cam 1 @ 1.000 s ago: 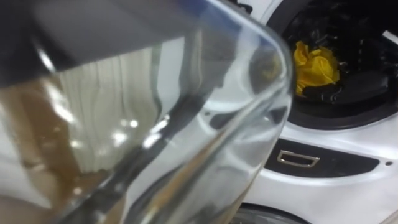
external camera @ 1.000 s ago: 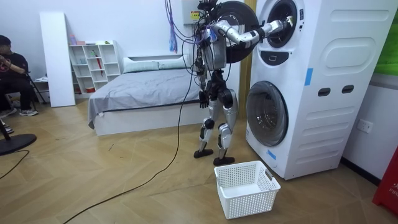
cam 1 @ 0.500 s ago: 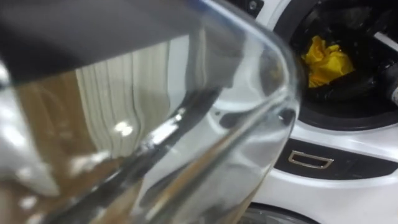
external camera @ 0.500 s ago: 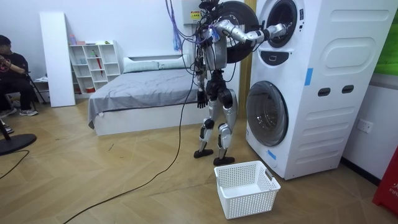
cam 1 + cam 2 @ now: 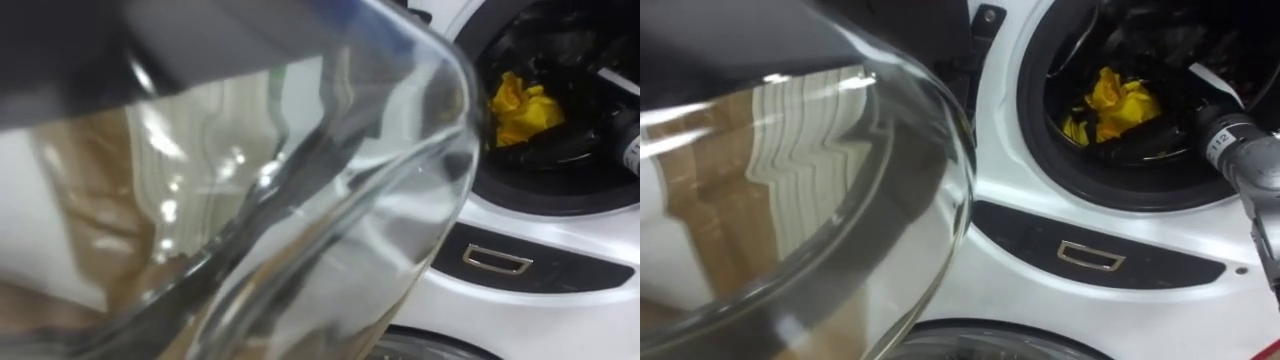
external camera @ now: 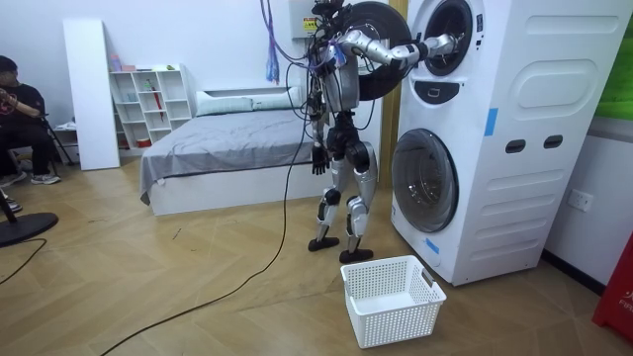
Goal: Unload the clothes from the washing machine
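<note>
Inside, right hand [image 5: 1162, 146] touches yellow cloth [image 5: 1120, 98].

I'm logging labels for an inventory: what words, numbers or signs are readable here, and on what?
No text can be quoted with certainty.
White tag on the robot's right arm: short dark print, too blurred to read.
Blue stickers on the washing machine: too small to read.
</note>
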### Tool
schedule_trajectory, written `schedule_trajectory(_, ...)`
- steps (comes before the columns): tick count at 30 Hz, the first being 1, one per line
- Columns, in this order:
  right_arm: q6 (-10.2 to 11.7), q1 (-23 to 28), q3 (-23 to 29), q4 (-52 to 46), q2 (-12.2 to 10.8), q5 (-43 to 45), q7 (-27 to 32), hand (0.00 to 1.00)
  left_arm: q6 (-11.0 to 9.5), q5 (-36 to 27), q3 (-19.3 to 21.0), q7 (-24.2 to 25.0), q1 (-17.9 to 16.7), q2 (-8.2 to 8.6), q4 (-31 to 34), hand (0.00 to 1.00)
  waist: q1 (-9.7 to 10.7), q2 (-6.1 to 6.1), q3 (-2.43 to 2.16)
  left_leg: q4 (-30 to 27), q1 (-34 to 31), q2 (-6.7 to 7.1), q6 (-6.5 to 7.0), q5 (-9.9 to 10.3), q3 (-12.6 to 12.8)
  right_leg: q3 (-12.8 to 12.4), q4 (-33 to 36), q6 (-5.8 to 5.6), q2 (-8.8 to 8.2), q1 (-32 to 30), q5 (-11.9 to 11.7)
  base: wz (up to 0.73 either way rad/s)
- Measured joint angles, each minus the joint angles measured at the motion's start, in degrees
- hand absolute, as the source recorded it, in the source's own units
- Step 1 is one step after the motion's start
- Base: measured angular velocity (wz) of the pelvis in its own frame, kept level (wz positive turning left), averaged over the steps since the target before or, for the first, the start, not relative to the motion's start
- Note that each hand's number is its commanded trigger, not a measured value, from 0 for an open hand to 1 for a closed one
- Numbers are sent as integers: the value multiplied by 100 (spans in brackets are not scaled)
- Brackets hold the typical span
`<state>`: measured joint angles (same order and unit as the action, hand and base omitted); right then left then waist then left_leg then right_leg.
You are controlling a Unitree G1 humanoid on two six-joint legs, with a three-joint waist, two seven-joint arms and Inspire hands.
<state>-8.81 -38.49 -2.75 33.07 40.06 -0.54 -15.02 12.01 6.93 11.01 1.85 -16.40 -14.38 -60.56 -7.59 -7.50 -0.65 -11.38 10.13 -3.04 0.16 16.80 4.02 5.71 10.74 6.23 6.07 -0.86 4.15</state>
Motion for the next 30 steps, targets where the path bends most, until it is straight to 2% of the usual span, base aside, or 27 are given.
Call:
schedule_trajectory(3,-25,-210,-49,167,-1,618,89,0,46,5,22,0,38,-3,-18,0,-7,-36,13,-6,1,6,1,0,-3,7,-9,-8,-5,9,-9,0)
schedule_trajectory(6,-214,-387,-52,492,-1,1299,383,0,87,2,24,0,49,-9,-18,0,-57,-44,15,7,-12,10,5,2,-32,45,-13,-19,-14,9,-10,7)
schedule_trajectory(12,-395,-622,-63,726,-1,1916,578,0,239,-2,26,-12,61,-8,-15,0,-60,-36,20,-2,-62,-8,4,-1,-112,123,-22,-20,-9,-28,27,8)
schedule_trajectory(18,-503,-819,-108,950,-1,1924,621,0,295,-13,122,-34,176,-13,-14,0,-56,-30,18,-1,-64,-17,1,-3,-106,136,-26,-18,-7,-31,63,0)
schedule_trajectory(30,-504,-824,-111,950,-1,1943,616,0,301,-12,126,-32,202,-14,-12,0,-62,4,-15,-3,-61,-17,0,-4,-105,136,-18,-18,-9,-30,64,0)
